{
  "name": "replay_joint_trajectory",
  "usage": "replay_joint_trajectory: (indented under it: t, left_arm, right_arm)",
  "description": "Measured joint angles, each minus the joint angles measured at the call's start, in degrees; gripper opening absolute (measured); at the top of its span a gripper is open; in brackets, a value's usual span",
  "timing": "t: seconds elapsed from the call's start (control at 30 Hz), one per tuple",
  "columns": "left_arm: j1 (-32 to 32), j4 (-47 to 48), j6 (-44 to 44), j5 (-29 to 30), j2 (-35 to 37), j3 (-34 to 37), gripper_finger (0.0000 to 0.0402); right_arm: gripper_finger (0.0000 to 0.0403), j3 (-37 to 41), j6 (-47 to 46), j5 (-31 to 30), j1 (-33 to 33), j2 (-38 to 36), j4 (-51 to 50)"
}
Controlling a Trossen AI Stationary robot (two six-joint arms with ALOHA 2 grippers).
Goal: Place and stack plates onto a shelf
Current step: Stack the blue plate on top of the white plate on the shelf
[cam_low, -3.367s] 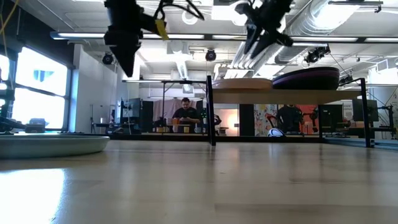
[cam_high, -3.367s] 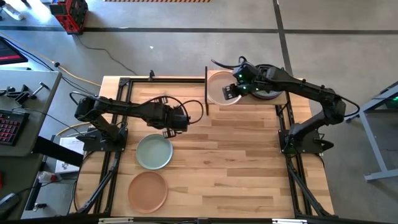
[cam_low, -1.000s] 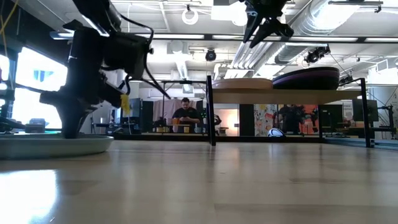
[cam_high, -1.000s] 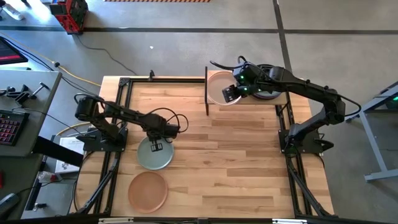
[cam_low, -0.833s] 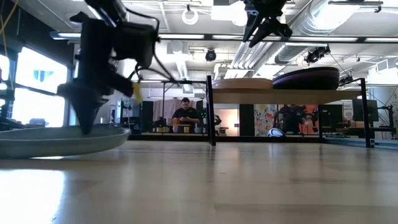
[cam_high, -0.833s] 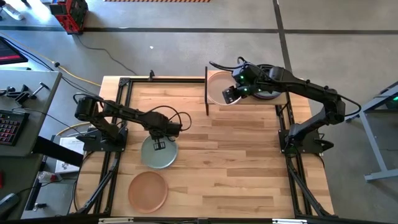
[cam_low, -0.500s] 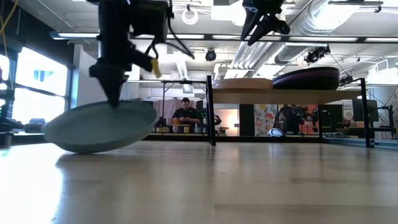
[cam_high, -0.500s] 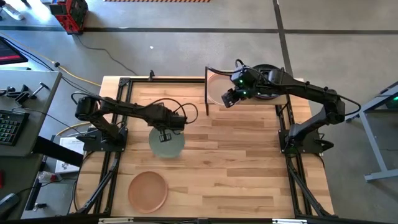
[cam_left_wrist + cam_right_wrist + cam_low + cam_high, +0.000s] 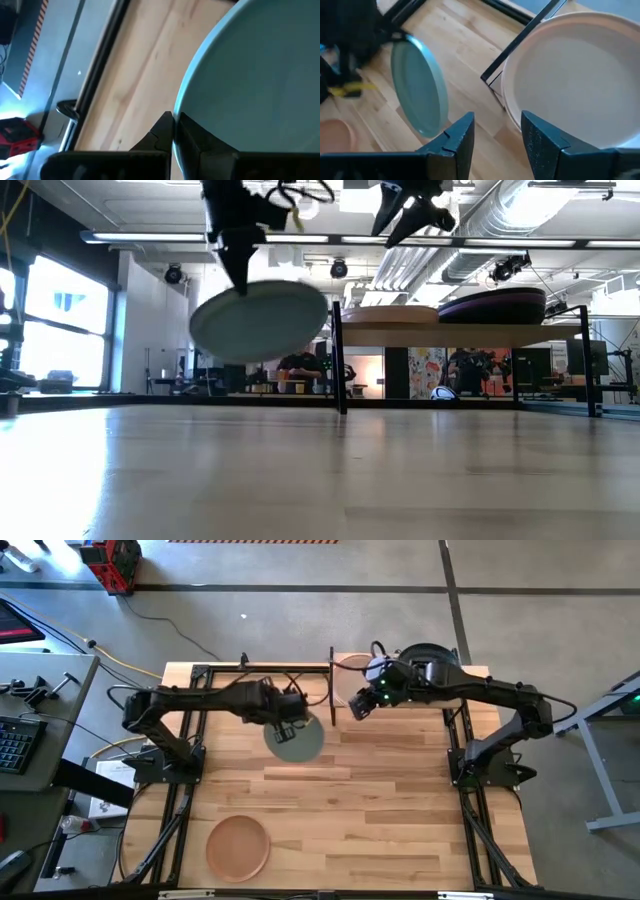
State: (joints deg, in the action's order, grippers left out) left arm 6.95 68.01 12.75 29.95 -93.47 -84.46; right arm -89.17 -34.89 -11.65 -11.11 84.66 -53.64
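I've got the green plate (image 9: pixel 297 740) up off the table, hanging tilted from the left gripper (image 9: pixel 287 726), which is clenched on its rim; in the left wrist view the rim sits right between my two fingers (image 9: pixel 162 131), bowl of the plate spreading away from them. Judging by the look, it's a stiff, matte, fairly light plate, likely breakable, and an edge pinch lets it swing, so I'd move slow and keep the grip on the rim, no other hold makes sense on something this shallow

Right gripper (image 9: pixel 360 705) hovers near the corner of the shelf (image 9: pixel 560 328), fingers (image 9: pixel 461 134) spread and holding nothing; from its wrist view the beige plate (image 9: pixel 572 80) lies just ahead of those fingers and the green plate off to the other side of them

Shelf holds the beige plate and, beside it, a stack with a black plate (image 9: pixel 427 653) on top and a purple one (image 9: pixel 492 308) showing from the side; can't count the rest

Peach plate (image 9: pixel 238 848) lies flat on the table (image 9: pixel 400 810), well apart from both grippers
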Motion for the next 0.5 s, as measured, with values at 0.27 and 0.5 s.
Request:
replay_joint_trajectory:
  t: [0.27,0.5]
  left_arm:
    - [1.66,-2.31,-0.94,0.85,0.02,-5.27,0.0002]
    - [2.53,-2.52,-0.96,0.83,0.02,-6.82,0.0002]
  right_arm:
    - [0.0142,0.0,2.56,-0.08,2.06,4.29,3.28]
    - [0.0142,0.02,3.89,-0.38,2.59,7.37,5.8]
